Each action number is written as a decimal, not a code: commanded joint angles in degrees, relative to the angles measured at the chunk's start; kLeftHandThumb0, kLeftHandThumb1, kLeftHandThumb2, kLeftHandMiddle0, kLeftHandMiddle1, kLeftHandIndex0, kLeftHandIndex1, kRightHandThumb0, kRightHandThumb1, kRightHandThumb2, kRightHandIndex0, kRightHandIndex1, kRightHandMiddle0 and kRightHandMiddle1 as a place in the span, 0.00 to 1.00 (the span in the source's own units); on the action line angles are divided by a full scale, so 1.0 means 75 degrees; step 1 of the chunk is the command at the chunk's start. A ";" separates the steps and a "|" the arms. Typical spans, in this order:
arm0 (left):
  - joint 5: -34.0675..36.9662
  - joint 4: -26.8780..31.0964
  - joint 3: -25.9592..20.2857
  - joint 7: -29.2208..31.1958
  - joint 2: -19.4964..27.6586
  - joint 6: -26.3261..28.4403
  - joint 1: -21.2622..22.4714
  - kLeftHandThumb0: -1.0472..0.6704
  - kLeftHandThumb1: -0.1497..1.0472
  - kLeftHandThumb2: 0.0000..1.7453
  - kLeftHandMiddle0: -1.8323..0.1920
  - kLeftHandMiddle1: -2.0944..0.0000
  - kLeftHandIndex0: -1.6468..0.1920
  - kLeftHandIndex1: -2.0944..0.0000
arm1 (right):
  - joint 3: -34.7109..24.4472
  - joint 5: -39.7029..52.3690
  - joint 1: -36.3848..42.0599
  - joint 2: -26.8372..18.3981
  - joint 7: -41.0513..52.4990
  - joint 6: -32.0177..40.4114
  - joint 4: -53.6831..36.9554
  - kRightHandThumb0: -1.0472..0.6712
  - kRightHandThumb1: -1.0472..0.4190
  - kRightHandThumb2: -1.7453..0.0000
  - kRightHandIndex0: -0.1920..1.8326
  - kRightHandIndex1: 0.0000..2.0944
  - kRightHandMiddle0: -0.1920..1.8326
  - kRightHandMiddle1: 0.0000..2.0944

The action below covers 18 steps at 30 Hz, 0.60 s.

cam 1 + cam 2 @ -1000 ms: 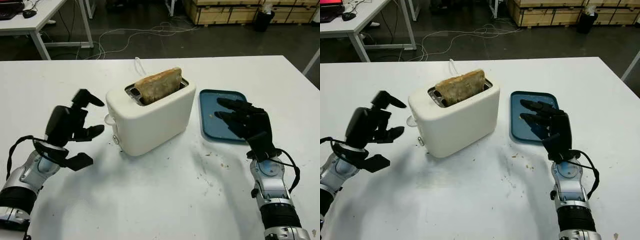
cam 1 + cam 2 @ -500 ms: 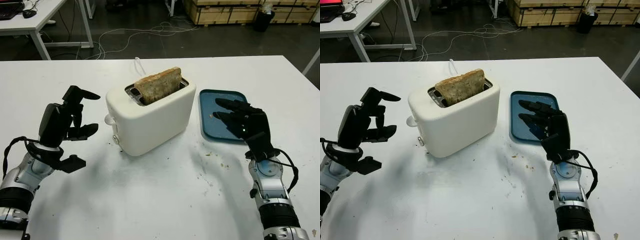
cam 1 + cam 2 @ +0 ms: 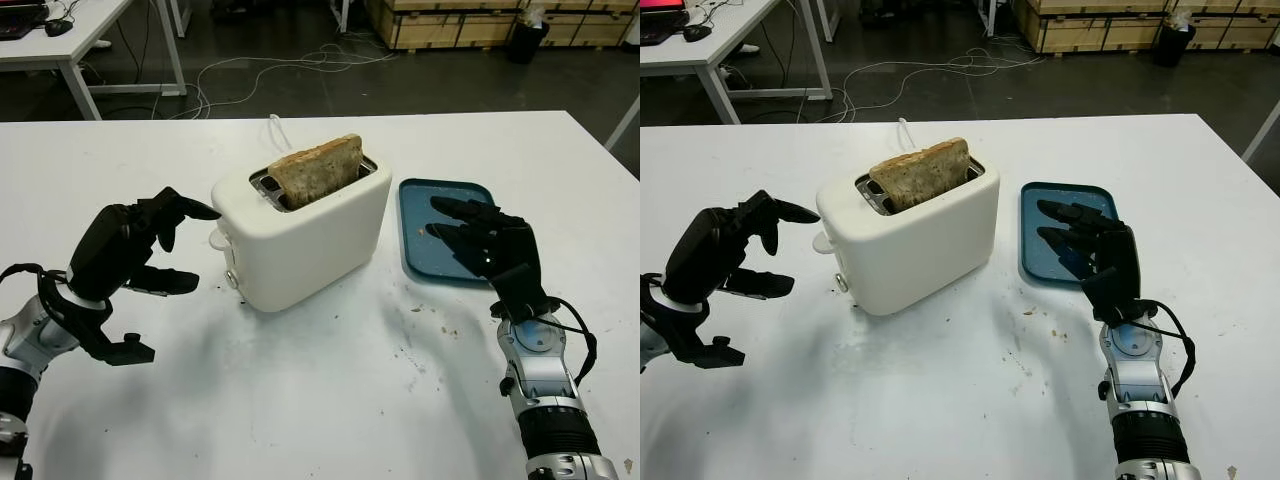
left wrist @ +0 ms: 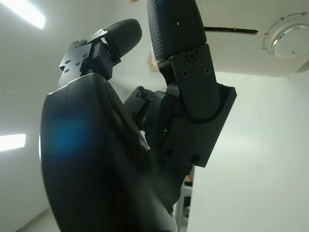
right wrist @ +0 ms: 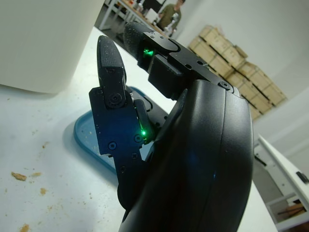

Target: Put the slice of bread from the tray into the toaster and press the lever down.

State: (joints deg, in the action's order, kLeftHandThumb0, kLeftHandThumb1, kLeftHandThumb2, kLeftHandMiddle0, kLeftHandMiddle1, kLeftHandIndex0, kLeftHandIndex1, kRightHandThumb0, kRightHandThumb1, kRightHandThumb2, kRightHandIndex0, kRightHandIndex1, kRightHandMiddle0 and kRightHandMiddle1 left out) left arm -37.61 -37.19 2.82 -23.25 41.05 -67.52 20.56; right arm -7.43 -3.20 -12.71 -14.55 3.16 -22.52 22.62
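bread (image 3: 316, 171) half hidden in toaster (image 3: 300, 240); left hand (image 3: 125, 250) and right hand (image 3: 490, 245) hold nothing.

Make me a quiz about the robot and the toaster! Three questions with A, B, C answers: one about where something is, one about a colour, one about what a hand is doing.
1. Where is the brown slice of bread?
A. On the tray
B. Standing in the slot of the white toaster
C. In a robot hand

2. What colour is the flat rectangular tray?
A. Blue
B. Red
C. Yellow

3. What is the black left hand doing?
A. Holding the bread
B. Lying on the tray
C. Holding nothing, beside the toaster's knob end

Answers:
1. B, the slice sticks up out of the toaster's top slot.
2. A, the tray beside the toaster is blue, with only crumbs on it.
3. C, the left hand is open, its fingers pointing toward the toaster; the black right hand is open over the tray.
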 commanded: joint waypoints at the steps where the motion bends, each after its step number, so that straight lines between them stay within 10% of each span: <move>1: -0.0132 0.0063 0.0009 0.0047 0.0114 0.0024 0.0153 0.05 0.89 0.49 0.48 0.17 0.88 0.39 | 0.0000 0.0049 -0.0036 -0.0020 0.0005 -0.0008 -0.0004 0.34 0.09 0.92 0.65 0.01 0.58 0.00; 18: -0.0352 -0.0076 0.0208 0.0161 0.0229 0.0300 0.0196 0.04 0.89 0.51 0.39 0.17 0.90 0.32 | 0.0008 0.0001 -0.0029 -0.0027 -0.0043 0.0014 -0.0025 0.33 0.09 0.92 0.65 0.01 0.59 0.00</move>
State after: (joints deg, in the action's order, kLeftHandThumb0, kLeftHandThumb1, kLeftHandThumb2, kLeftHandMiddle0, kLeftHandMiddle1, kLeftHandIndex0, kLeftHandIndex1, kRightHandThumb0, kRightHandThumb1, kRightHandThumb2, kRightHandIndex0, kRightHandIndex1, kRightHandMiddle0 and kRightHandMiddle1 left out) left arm -39.41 -37.40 3.76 -22.46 41.83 -65.66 20.68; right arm -7.44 -3.08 -12.71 -14.55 3.16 -22.52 22.63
